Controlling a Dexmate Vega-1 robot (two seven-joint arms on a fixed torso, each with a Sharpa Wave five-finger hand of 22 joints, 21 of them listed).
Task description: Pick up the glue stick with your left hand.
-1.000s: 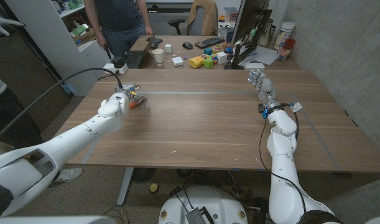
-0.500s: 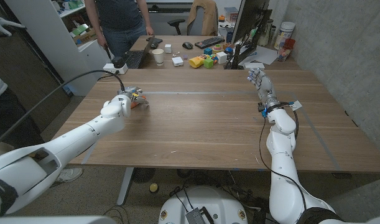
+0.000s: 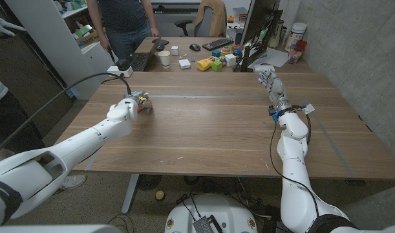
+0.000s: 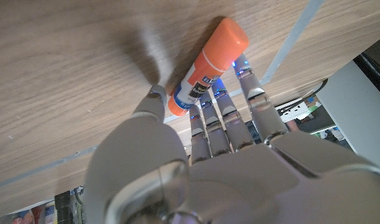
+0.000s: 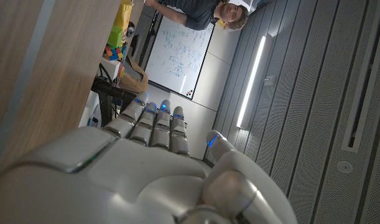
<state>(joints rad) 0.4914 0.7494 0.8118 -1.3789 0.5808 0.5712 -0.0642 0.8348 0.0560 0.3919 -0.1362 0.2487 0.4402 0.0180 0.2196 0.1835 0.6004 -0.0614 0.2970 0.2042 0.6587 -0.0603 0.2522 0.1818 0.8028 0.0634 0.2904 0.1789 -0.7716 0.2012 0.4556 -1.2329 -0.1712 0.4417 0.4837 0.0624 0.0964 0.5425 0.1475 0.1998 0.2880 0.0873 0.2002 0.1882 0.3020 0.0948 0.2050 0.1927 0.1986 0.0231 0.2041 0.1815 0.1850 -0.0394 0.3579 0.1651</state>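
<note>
The left hand (image 4: 196,149) sits over the orange glue stick (image 4: 207,65) lying on the worktop (image 3: 210,129) at about ten o'clock, thumb and fingers apart either side to straddle it, not yet clamped, while the right hand (image 3: 269,83) waits with nothing in it, fingers loosely extended, at two o'clock.

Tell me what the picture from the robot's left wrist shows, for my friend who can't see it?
The robot's left hand reaches over an orange-capped glue stick lying on the wooden table, fingers along one side and thumb at the other. Whether it is gripped yet is unclear.
</note>
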